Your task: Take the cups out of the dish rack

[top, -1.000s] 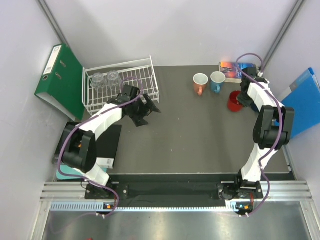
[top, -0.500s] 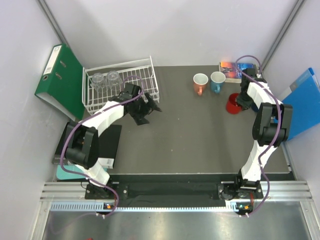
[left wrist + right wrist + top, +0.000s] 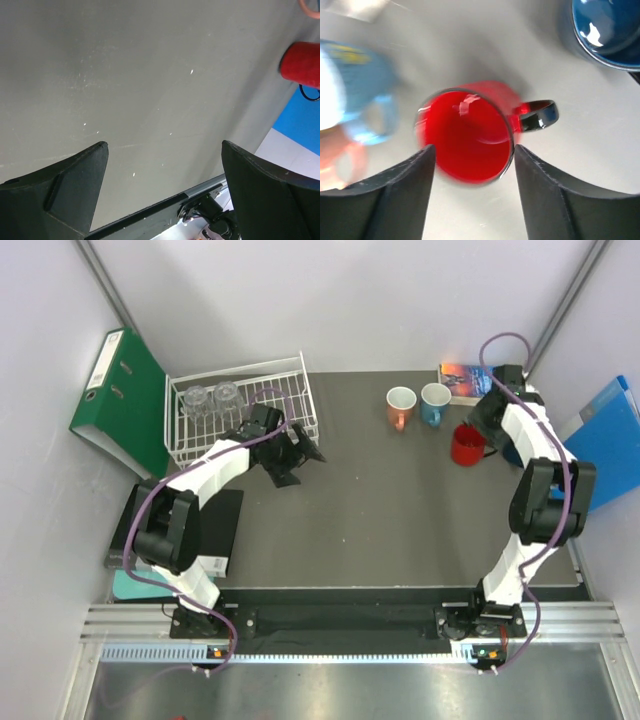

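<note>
Right wrist view gave me the worry first: the right claw (image 3: pixel 472 148) was released, its jaws standing apart either side of the red mug (image 3: pixel 470 135). The mug sat upright on the table (image 3: pixel 580 150) directly beneath the claw, handle out past one finger. The picture was smeared, so I could not tell whether a finger touched the rim. If one did, I judged a lift could drag or tip the mug, and the dark blue mug (image 3: pixel 607 30) and light blue mug (image 3: pixel 365 95) stood near enough on either side to be knocked. On the top view, the left claw (image 3: pixel 295 452) was spread wide and empty just outside the dish rack (image 3: pixel 300 390), with two clear tumblers (image 3: pixel 195 400) in the rack's far corner from it. Reaching in, I reckoned its fingers could snag the wires, and smooth glass could slip from a loose pinch.
</note>
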{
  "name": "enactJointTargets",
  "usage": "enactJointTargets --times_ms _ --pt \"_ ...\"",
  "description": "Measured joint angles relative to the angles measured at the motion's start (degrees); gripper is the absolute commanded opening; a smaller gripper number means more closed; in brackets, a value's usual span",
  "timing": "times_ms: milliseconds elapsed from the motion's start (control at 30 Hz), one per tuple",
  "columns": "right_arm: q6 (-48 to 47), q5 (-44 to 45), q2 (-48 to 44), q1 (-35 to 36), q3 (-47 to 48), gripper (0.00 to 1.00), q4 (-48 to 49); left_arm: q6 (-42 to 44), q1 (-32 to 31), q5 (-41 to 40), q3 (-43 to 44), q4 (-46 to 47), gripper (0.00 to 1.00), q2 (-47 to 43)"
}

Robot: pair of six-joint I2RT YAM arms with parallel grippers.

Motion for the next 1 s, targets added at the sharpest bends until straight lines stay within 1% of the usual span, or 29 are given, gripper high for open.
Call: enactJointTargets --times_ms 133,300,467,533,633,767,800,833,867,1000 --pt "0.7 -3.0 -5.7 0.1 1.5 0.73 1.6 0.6 0.0 0.1 0.4 0.7 0.99 0.0" --pt "0.8 -4.8 -9.5 0.9 4.7 0.73 3.4 1.2 0.0 0.1 1.0 0.8 0.99 0.0" --pt "0.8 -7.5 -12.5 2.3 4.1 0.72 3.9 1.5 0.0 -0.2 1.1 0.7 0.99 0.0" --pt "0.6 -10.3 -14.6 3.4 1.9 0.71 6.6 1.9 0.0 -1.3 1.5 0.3 0.99 0.0" --pt "-0.9 -15.5 -19.6 7.6 -3.8 0.71 12.5 4.2 -0.1 -6.8 4.5 -2.3 0.99 -0.3" --pt "-3.9 -20.2 -27.1 17.7 -11.3 0.71 21.0 8.8 -0.3 -20.8 14.3 -6.9 0.99 -0.5" --pt "-4.7 -21.5 -29.4 20.6 -13.7 0.71 23.6 10.0 -0.2 -25.7 17.9 -8.2 0.99 -0.5" --pt "-5.0 -22.2 -30.9 22.3 -14.9 0.71 24.5 10.8 0.0 -28.4 20.1 -8.8 0.99 -0.5" --pt "-5.5 -22.9 -32.3 23.7 -16.0 0.71 25.7 11.9 0.3 -32.0 23.3 -9.9 0.99 -0.3" --pt "-7.4 -23.7 -35.5 25.2 -17.2 0.71 28.2 14.1 2.8 -39.6 31.4 -11.8 0.99 2.0"
